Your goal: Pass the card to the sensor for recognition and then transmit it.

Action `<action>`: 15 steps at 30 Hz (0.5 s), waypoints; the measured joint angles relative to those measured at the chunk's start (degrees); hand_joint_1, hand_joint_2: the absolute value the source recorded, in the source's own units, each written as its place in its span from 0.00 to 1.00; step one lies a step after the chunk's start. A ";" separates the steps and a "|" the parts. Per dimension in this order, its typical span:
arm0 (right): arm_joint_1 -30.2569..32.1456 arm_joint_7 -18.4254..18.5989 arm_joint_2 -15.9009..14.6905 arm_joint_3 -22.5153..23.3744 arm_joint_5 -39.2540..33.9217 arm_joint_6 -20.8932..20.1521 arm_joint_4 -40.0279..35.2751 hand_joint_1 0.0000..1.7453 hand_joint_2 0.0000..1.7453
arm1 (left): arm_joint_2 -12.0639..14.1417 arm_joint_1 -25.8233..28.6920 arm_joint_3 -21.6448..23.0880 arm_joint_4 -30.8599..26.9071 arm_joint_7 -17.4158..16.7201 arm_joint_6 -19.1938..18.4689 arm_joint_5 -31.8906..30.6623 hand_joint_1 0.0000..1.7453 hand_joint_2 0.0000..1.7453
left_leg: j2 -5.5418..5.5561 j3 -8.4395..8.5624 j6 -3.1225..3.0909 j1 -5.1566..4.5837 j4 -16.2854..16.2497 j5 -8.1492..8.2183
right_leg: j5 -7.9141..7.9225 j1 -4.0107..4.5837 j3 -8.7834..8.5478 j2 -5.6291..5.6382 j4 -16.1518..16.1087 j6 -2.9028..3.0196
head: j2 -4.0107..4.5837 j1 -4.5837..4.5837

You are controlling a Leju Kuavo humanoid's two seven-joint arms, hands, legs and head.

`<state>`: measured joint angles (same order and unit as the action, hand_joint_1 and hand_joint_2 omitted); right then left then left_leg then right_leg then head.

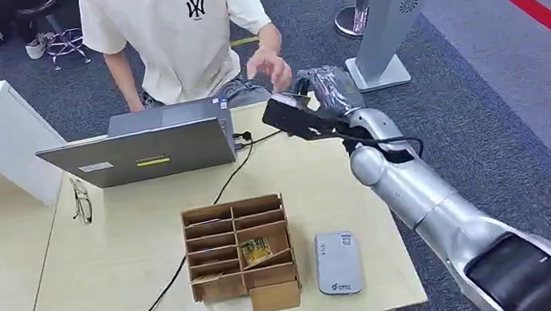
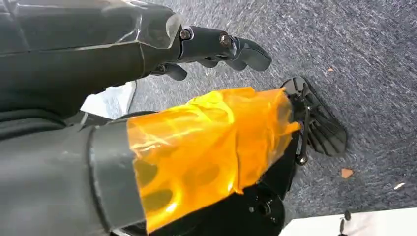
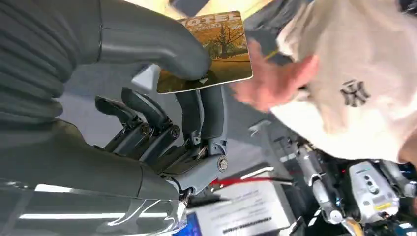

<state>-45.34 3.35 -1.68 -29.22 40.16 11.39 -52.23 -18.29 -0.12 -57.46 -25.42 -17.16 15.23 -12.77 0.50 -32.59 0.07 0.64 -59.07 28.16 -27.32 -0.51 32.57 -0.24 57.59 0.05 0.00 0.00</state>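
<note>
Yellow-brown, with a printed tree picture and large letters, the hotel card (image 3: 211,51) is pinched between the thick thumb and the dark fingers (image 3: 204,110) of the right hand (image 1: 312,99). The hand is stretched past the far edge of the worktop (image 1: 138,261), well beyond the card reader (image 1: 337,263), so the card is probably being offered to the person (image 1: 177,29). An open palm (image 3: 275,83) of that person is held just beside the card, apparently to receive it. The left hand (image 2: 216,49) hangs over the carpet, its fingers wide open and holding nothing.
</note>
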 joint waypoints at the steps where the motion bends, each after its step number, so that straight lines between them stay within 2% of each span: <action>1: -0.88 0.24 0.02 -0.22 0.98 0.09 1.14 1.00 1.00 | 0.00 0.04 0.04 -0.17 -0.20 -0.18 -0.39 0.00 0.00 | 0.02 0.00 0.00 0.00 0.00 0.00 | 0.00 0.00 0.00 -0.02 0.00 0.00 | 0.00 -0.02; 7: -5.23 2.31 0.39 -1.87 7.46 0.57 8.18 1.00 1.00 | 0.00 0.27 0.04 -1.09 -0.70 -0.83 -2.20 0.00 0.00 | 0.02 0.00 0.00 0.00 0.00 0.00 | 0.00 0.00 0.00 -0.02 0.00 0.00 | 0.00 0.00; 13: -7.01 3.19 0.76 -3.67 11.69 2.25 11.71 1.00 1.00 | 0.00 0.35 0.04 -1.40 -0.83 -0.92 -2.67 0.00 0.00 | 0.02 0.01 0.01 0.00 0.00 0.00 | 0.00 0.00 0.00 -0.01 0.00 0.00 | 0.00 0.00; 14: -7.01 3.19 0.85 -3.87 12.00 2.47 12.06 0.94 1.00 | 0.00 0.35 0.04 -1.44 -0.81 -0.92 -2.69 0.00 0.00 | 0.02 0.01 0.01 0.00 0.00 -0.01 | 0.00 0.00 0.00 -0.01 0.00 0.00 | 0.00 -0.04; 15: -7.00 3.17 0.89 -3.98 12.08 2.56 12.36 0.93 1.00 | 0.00 0.35 0.04 -1.44 -0.81 -0.92 -2.69 0.00 0.00 | 0.03 0.01 0.02 0.00 0.00 -0.01 | 0.00 0.00 0.00 -0.02 0.00 0.00 | 0.00 0.00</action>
<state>-52.33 6.51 -0.79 -33.20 52.24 13.95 -39.87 -18.29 0.24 -57.42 -26.86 -17.97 14.32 -15.45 0.53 -32.58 0.09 0.64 -59.07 28.15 -27.32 -0.51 32.57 -0.26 57.59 0.05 0.00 0.00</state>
